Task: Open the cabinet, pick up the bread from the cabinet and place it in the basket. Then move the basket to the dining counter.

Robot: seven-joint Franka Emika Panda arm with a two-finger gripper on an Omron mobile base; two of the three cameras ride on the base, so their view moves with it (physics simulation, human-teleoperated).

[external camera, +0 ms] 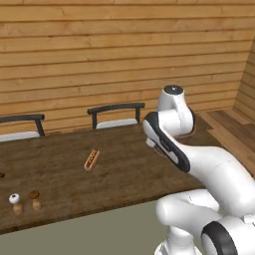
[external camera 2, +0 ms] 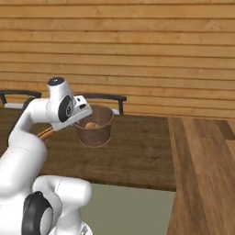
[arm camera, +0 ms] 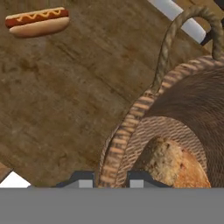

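Woven basket (arm camera: pixel 175 127) rim pinched in my gripper (arm camera: pixel 111 180), bread (arm camera: pixel 175 164) inside, dining counter (external camera 2: pixel 137 156) directly beneath, hot dog (external camera: pixel 92 159) to the left.

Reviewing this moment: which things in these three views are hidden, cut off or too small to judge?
- Basket: in the left base view the arm covers it; whether its base touches the dining counter cannot be told.
- Bread: hand view cuts its lower part off at the bottom; right base view shows a sliver above the rim.
- Gripper: shut on the basket rim; only the fingertips show.
- Two small shakers: too small to identify.
- Hot dog: in the right base view mostly behind the arm.
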